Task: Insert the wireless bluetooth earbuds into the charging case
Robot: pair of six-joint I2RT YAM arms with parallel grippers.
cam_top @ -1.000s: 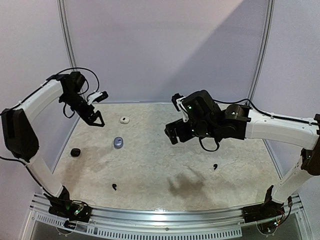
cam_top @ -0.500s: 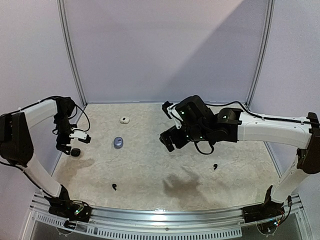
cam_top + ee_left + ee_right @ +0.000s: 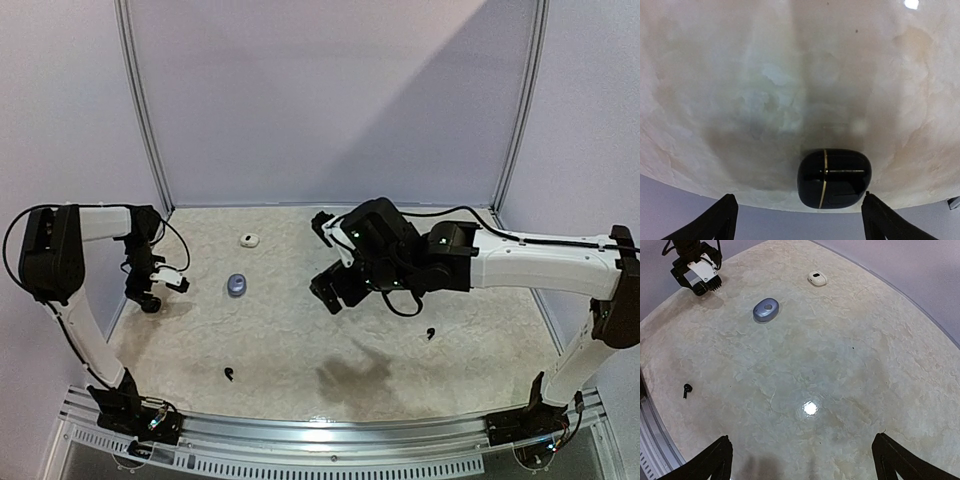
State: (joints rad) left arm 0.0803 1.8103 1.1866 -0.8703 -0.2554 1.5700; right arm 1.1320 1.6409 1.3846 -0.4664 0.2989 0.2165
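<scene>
Over the last second the left arm had swung down from mid-air to the left edge of the desk (image 3: 300, 345), and the right arm had reached further left over the middle.

The left hand (image 3: 797, 195) hung straight over the black case (image 3: 834, 177). Its fingers were spread wide, and the case lay on the desk between them, much nearer one finger than the other. The case seemed just clear of that finger, though the wrist view was too soft to be sure. Nothing was pinched. The right hand (image 3: 802, 436) hovered above the middle of the desk, its fingers also spread, with only bare desk between them.

Three cases lay on the desk. The black one was at the left edge under the left hand. The blue case (image 3: 236, 285) was apart to its right, and the white case (image 3: 248, 239) was beyond the blue one, toward the back wall.

Two earbuds showed, both black, both loose on the desk and outside any case. The left earbud (image 3: 229, 375) lay near the front edge, and the right earbud (image 3: 430, 333) lay right of centre, just in front of the right arm. Each was well apart from all three cases and from both hands.
</scene>
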